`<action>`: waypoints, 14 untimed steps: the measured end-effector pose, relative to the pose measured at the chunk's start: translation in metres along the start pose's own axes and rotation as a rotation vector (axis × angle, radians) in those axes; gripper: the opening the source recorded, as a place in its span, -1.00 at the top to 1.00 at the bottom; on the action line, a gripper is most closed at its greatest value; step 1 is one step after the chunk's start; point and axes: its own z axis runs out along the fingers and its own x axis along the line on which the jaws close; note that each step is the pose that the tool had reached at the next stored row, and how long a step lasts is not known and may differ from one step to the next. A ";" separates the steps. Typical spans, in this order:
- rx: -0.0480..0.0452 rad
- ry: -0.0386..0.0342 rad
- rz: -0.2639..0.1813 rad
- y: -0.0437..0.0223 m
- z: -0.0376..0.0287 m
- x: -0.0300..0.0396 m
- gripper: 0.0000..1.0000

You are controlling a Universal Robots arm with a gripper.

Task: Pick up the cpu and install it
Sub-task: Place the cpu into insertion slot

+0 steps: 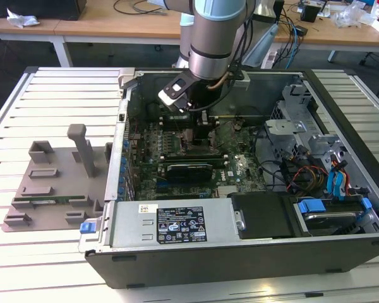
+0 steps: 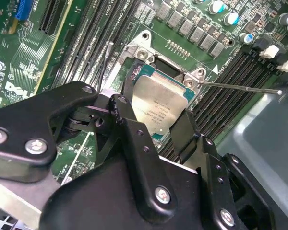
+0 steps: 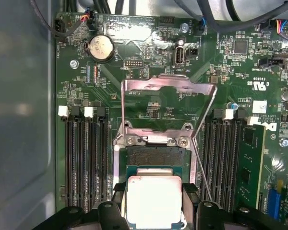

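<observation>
Well apart from the socket (image 3: 153,154), toward the exterior view's left, a grey plastic holder tray (image 1: 54,183) lies on the white slatted worktop (image 1: 57,88). Nearer the socket on that side stands the wall of the open computer case (image 1: 123,126). The case's power supply (image 1: 177,224) sits on the camera's side of the socket and carries a black-and-white label (image 1: 180,225) crowded with small print and marks. The arm (image 1: 216,38) reaches down into the case straight above the socket. There the gripper (image 2: 153,120) has its black fingers (image 2: 121,112) closed on two opposite edges of the cpu (image 2: 158,100). The cpu is a flat square chip with a pale silver-grey metal top, faint lines of print across it and a thin green rim at its edges. In the first wrist view the cpu (image 3: 154,199) hangs just over the socket, partly covering its field of contacts. The metal load plate (image 3: 168,103) stands hinged open beyond it, and dark memory slots (image 3: 84,158) flank the socket on both sides. Farthest toward the exterior view's right is a drive bay with blue tabs (image 1: 312,207).
</observation>
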 end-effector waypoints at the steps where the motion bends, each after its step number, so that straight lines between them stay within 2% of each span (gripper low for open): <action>1: 0.0000 0.0000 0.000 0.0002 0.0001 0.0000 -0.10; 8: 0.0004 0.0007 0.010 0.0055 0.0130 -0.0003 -0.10; 14: 0.0007 0.0018 0.023 0.0082 0.0165 -0.0022 -0.10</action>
